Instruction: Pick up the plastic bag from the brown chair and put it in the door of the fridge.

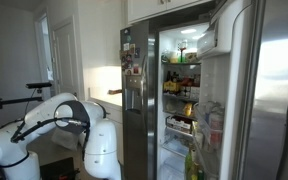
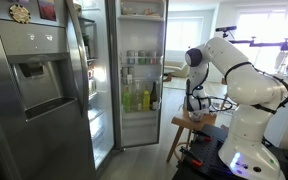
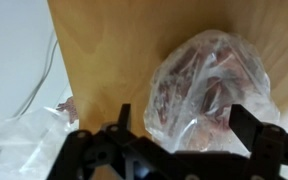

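In the wrist view the small clear plastic bag with reddish and pale contents lies on the brown wooden chair seat. My gripper is open and just above it, with one dark finger on each side of the bag. In an exterior view the gripper hangs over the chair to the right of the fridge. The fridge door stands open, showing its white inner side with bins of bottles. It also shows in an exterior view, next to the lit interior.
A larger white crinkly bag with red marks lies off the chair's left edge. The narrower steel door with the dispenser panel is shut. The robot's white base stands in front of the chair.
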You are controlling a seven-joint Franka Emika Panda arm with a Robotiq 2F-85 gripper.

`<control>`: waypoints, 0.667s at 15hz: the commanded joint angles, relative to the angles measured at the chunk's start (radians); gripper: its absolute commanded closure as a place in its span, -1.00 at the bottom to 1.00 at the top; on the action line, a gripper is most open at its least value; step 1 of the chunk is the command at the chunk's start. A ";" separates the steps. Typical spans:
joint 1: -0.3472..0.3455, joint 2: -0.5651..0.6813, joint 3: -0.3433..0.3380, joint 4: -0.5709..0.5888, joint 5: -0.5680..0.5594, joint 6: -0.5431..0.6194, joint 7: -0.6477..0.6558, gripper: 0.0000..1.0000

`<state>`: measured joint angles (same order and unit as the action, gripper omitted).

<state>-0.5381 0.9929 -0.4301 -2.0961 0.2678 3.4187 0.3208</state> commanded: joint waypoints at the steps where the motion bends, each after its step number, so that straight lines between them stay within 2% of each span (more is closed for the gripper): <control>1: 0.027 0.007 -0.018 -0.008 0.043 -0.033 -0.036 -1.00; 2: 0.028 0.011 -0.019 -0.005 0.044 -0.035 -0.036 -0.50; 4: 0.032 0.014 -0.022 -0.003 0.045 -0.034 -0.036 -0.31; 10: 0.053 0.011 -0.037 -0.008 0.061 -0.039 -0.033 0.62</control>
<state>-0.5116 1.0080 -0.4512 -2.0969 0.2931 3.4076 0.3181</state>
